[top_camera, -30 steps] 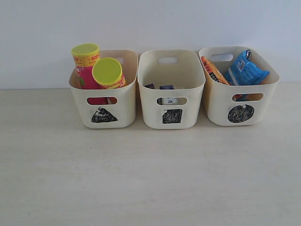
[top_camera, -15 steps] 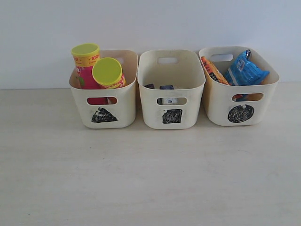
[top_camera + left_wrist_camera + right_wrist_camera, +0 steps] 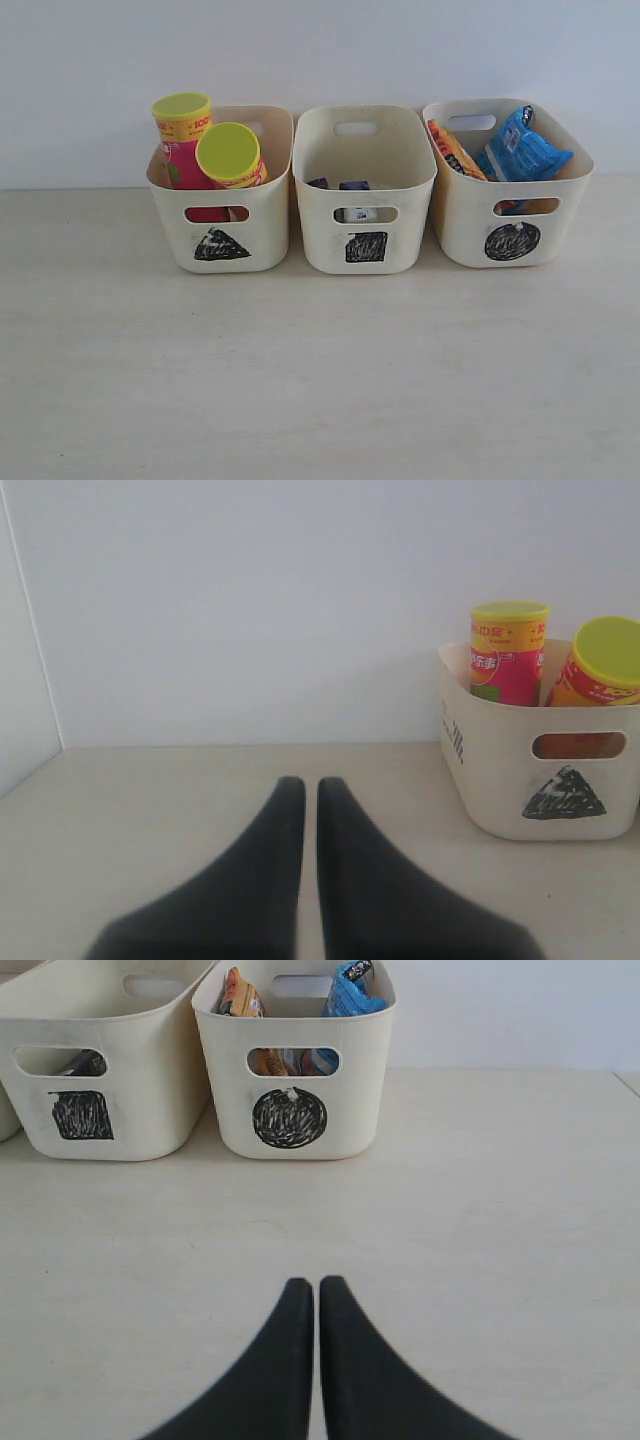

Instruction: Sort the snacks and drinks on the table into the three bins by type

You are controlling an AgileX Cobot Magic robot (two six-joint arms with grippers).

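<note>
Three cream bins stand in a row at the back of the table (image 3: 320, 370). The triangle bin (image 3: 220, 225) holds the pink-green can (image 3: 182, 140) and the yellow-red can (image 3: 232, 156). Both small cartons (image 3: 345, 186) lie low in the square bin (image 3: 365, 200), only their tops showing. The circle bin (image 3: 512, 215) contains the orange-brown bag (image 3: 455, 150) and the blue bag (image 3: 520, 150). Neither gripper appears in the exterior view. My left gripper (image 3: 303, 782) is shut and empty over bare table, beside the triangle bin (image 3: 540, 770). My right gripper (image 3: 316, 1282) is shut and empty, in front of the circle bin (image 3: 295, 1080).
A white wall runs behind the bins. In the left wrist view a wall corner (image 3: 35, 680) stands on the far side from the triangle bin. The table's edge (image 3: 625, 1080) shows at the far side in the right wrist view.
</note>
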